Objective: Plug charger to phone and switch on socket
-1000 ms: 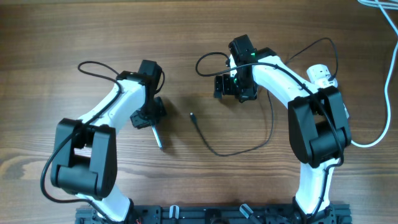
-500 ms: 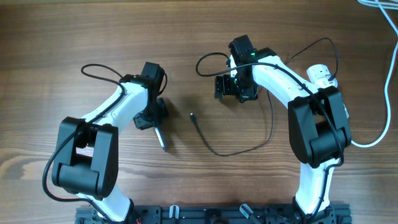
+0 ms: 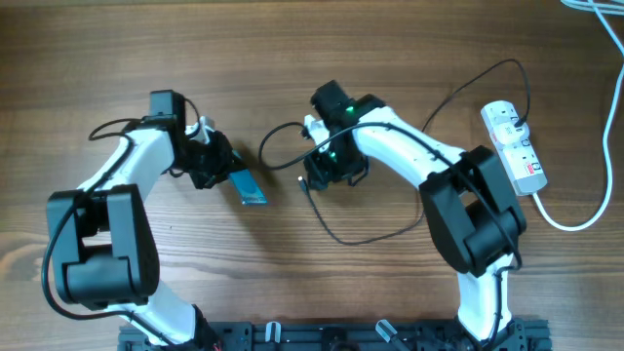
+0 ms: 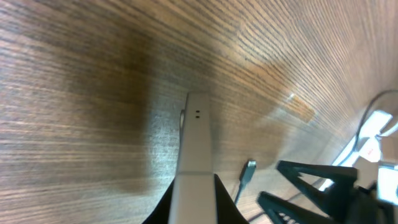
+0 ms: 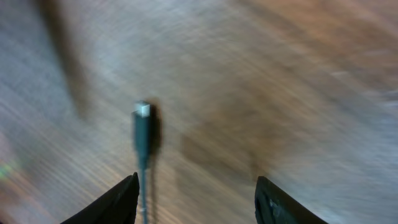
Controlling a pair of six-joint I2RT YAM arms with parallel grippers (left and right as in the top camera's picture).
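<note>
My left gripper [image 3: 224,170] is shut on the phone [image 3: 253,188], whose teal screen faces up in the overhead view. The left wrist view shows the phone [image 4: 197,146] edge-on between the jaws, and the charger's connector tip [image 4: 249,167] lies just to its right. My right gripper [image 3: 322,175] hangs over that tip with its jaws open. In the right wrist view the tip [image 5: 143,118] lies on the wood, close inside the left finger [image 5: 118,202]. The thin black charger cable [image 3: 390,232] loops right and up to the white socket [image 3: 515,146].
A thick white cord [image 3: 585,219] runs from the socket off the right edge. Black arm cables loop beside both wrists. The arm bases stand at the near edge of the wooden table [image 3: 292,58].
The left arm swung left and turned the phone so its teal screen shows. The right arm moved left and down over the connector tip, uncovering the socket, and its jaws narrowed.
</note>
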